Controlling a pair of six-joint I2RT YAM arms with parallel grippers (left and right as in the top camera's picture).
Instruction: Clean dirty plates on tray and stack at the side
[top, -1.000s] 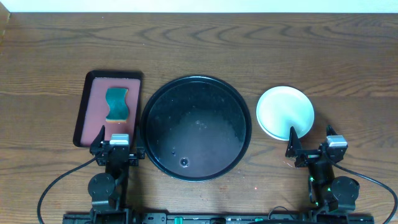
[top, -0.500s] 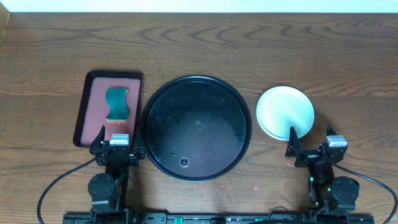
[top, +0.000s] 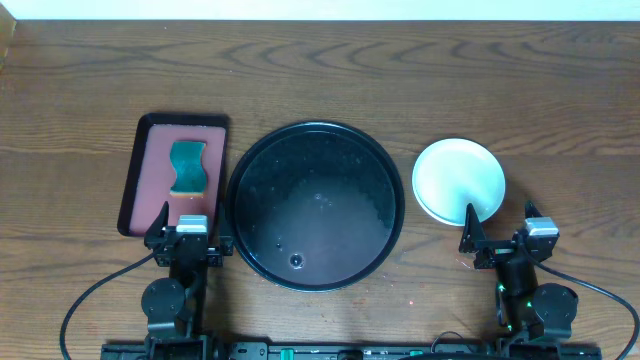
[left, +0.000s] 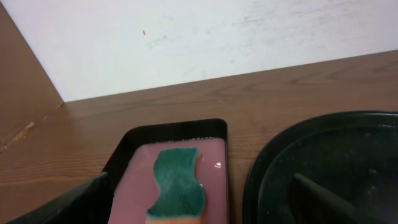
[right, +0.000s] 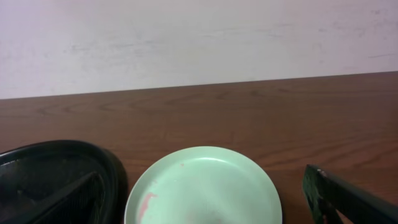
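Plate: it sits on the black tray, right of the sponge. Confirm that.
Wrong. The plate lies on the table beside the black tray, not on it; it is right of the sponge. The overhead view shows this.

A rectangular tray lies on the left of the scene, its long sides running near to far. Its rim is black and its floor is a glossy pinkish red, with a small bright glint in the left wrist view. A green sponge with wavy, waisted sides lies flat and lengthwise in the far half of the tray, apart from the rim all round. The left wrist view shows an orange layer at its near end. A white wall closes the far side and bears a tiny red speck. A brown wooden panel stands at the far left, meeting the wall.
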